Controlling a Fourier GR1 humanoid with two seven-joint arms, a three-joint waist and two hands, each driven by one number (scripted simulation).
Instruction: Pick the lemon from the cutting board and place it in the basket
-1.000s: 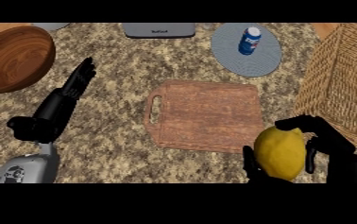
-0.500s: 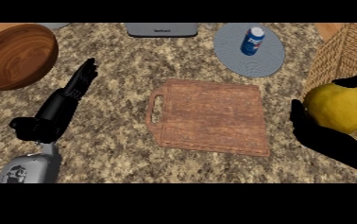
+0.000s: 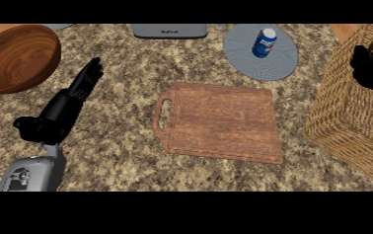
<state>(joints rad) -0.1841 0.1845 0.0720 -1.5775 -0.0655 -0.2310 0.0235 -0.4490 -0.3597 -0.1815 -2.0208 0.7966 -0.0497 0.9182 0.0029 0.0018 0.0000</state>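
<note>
Speckled brown-and-beige granite counter (image 3: pixel 124 154) across the whole head view.

Brown rectangular wooden cutting board (image 3: pixel 218 124) at the centre, flat, slightly skewed, with a slot handle on the edge toward the view's left.

Tan woven wicker basket (image 3: pixel 339 119) at the right edge, cut off by the frame, just beside the board's right side but apart from it.

Round dark-brown wooden bowl (image 3: pixel 25 58) at the upper left, partly out of frame.

Round grey plate (image 3: pixel 247 62) above the board's right corner, between the board and the counter's far edge, close to the basket.

Grey left forearm (image 3: pixel 29 174) up from the lower left corner, ending in the black left hand (image 3: pixel 84 82): fingers straight and together, pointing up the view and slightly to the right, holding nothing, well apart from the board.

Flat grey appliance (image 3: pixel 169 30) at the top edge, only 1 side showing.

Black right hand (image 3: pixel 362 65) at the far right edge over the basket's rim, only a small part in view; open or closed cannot be told.

Small blue can with a white cap (image 3: pixel 264 42) upright on the plate's upper half.

Lemon: out of sight; whether in the basket or behind the right hand cannot be told.
</note>
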